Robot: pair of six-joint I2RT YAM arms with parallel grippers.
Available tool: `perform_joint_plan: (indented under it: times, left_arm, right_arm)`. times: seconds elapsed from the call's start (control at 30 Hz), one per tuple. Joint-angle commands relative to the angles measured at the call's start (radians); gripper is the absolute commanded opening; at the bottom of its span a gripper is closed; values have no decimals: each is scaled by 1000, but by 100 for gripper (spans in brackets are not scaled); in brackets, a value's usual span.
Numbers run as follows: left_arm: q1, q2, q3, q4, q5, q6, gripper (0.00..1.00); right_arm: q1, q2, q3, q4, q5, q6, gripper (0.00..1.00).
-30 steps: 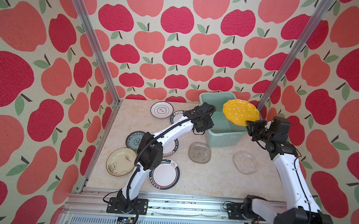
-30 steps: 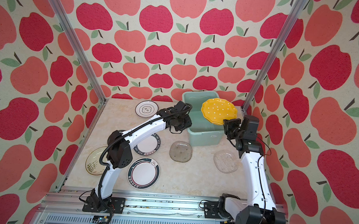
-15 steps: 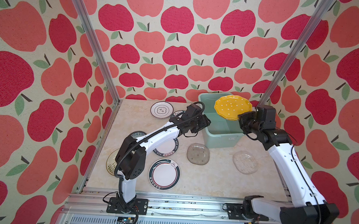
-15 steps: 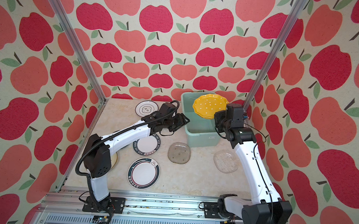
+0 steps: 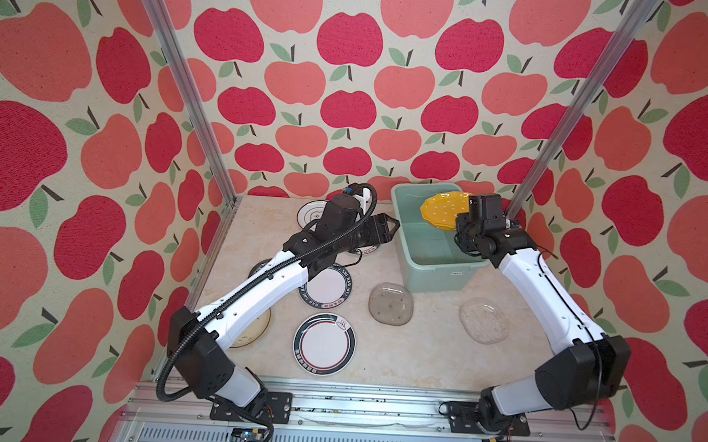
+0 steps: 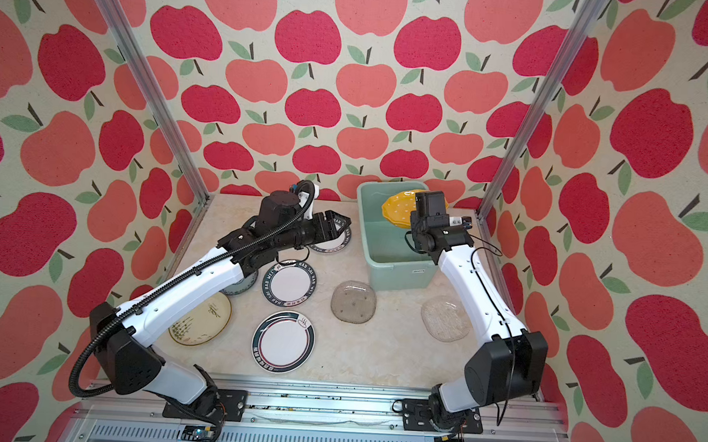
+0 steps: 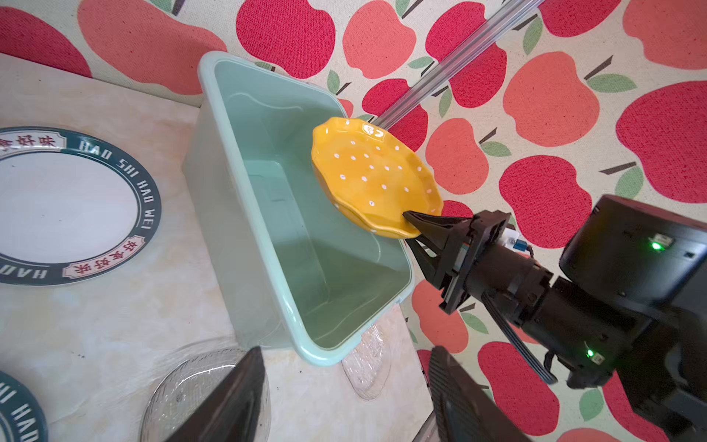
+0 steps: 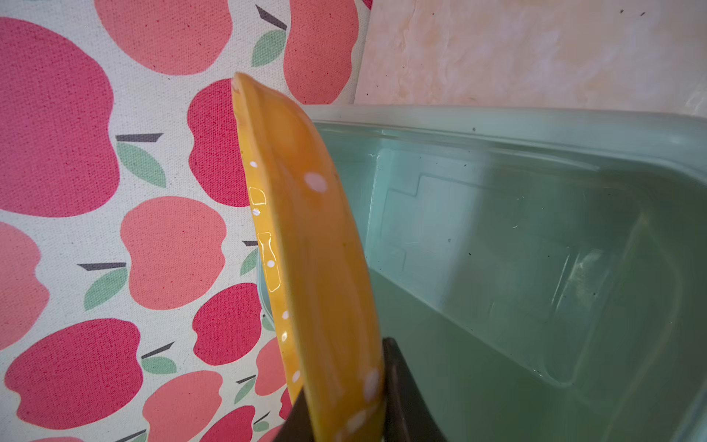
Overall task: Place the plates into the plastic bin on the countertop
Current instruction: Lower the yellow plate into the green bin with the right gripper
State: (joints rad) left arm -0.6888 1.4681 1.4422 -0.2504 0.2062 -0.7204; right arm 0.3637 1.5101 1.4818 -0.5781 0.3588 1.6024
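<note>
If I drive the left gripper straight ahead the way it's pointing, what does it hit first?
Most likely the plastic bin, the side wall facing that arm: in a top view the open left gripper aims at it from close by. Height is unclear, so it might catch the rim instead.

The yellow dotted plate (image 5: 442,210) tilts above the mint bin (image 5: 433,272); other plates (image 5: 324,344) lie on the countertop (image 5: 399,357).
</note>
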Motion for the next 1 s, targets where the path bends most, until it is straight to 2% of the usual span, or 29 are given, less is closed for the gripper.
perform_joint_plan:
  times: [0.0, 0.27, 0.6, 0.97]
  left_arm:
    - [18, -58, -68, -49, -52, 74, 71]
    - [21, -140, -124, -107, -108, 170, 71]
    - [53, -204, -206, -100, -89, 167, 71]
    - [77, -238, -238, -139, -80, 178, 71]
  right_arm:
    - [42, 24, 93, 87, 109, 132, 2]
    - [118, 180, 246, -12, 247, 218, 2]
    - [151, 340, 403, -102, 295, 271, 1]
    - [143, 418, 394, -101, 288, 274, 2]
